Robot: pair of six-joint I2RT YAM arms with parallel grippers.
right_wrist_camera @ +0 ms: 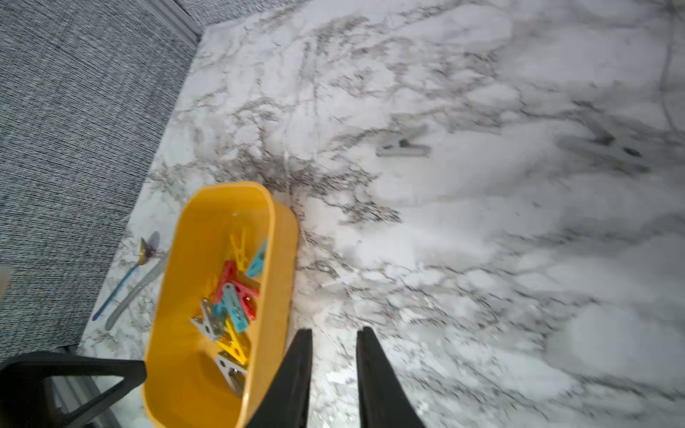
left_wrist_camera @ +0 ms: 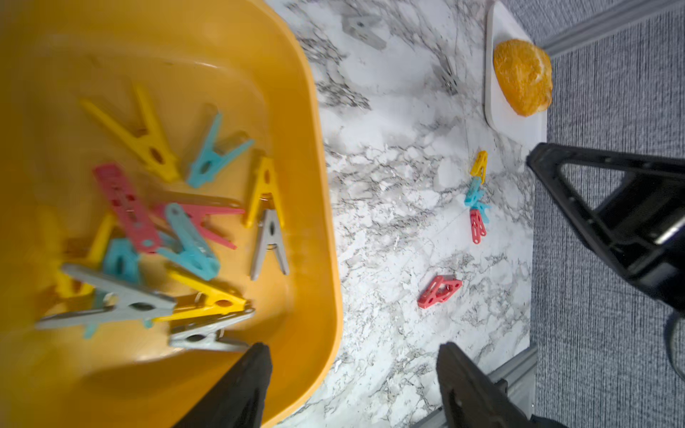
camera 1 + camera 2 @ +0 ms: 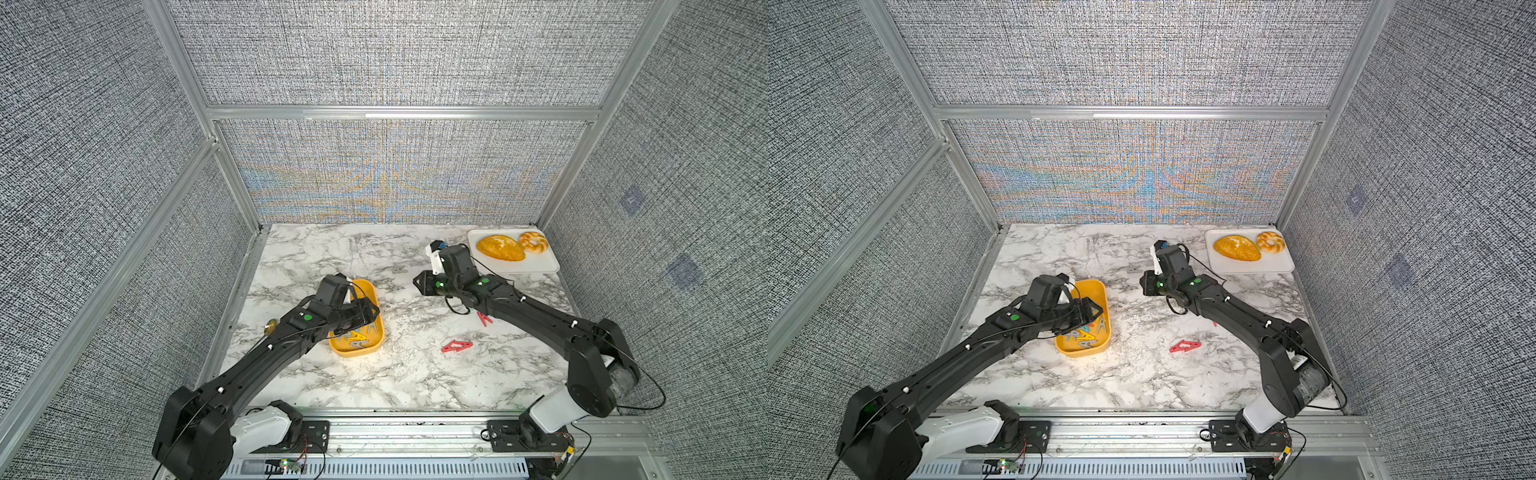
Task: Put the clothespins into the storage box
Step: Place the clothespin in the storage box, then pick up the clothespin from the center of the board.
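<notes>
The yellow storage box point(image 3: 376, 303) sits left of centre on the marble bench point(image 3: 374, 382) in both top views, its long axis running nearly straight up and down the frame. There the left arm covers much of it, so only a few clothespins show at its near end. The left wrist view opens the inside: a loose heap of clothespins point(image 2: 163, 237) in yellow, teal, pink-red and grey, lying flat and pointing every way.

The left end effector point(image 2: 352, 385) hangs over the box rim, its two black fingers point(image 2: 241, 389) well apart with nothing between them. The right end effector point(image 1: 333, 370) is in mid-bench, above bare marble beside the box; its fingers stand a little apart with only bench showing in the gap.

Outside the box, a red clothespin point(image 3: 457, 346) lies right of centre in both top views, long axis nearly level with the frame. A second red one point(image 3: 484, 318) pokes out from under the right arm. The left wrist view adds a small cluster of yellow, teal and red pins point(image 2: 477, 196) that the right arm hides from above. Two grey pins point(image 1: 403, 145) blend into the marble and show mainly in the wrist views.

A white tray point(image 3: 540, 266) with bread point(image 3: 500, 248) sits at the upper right of the bench. A spoon point(image 1: 126, 274) lies beside the box near the left wall.
</notes>
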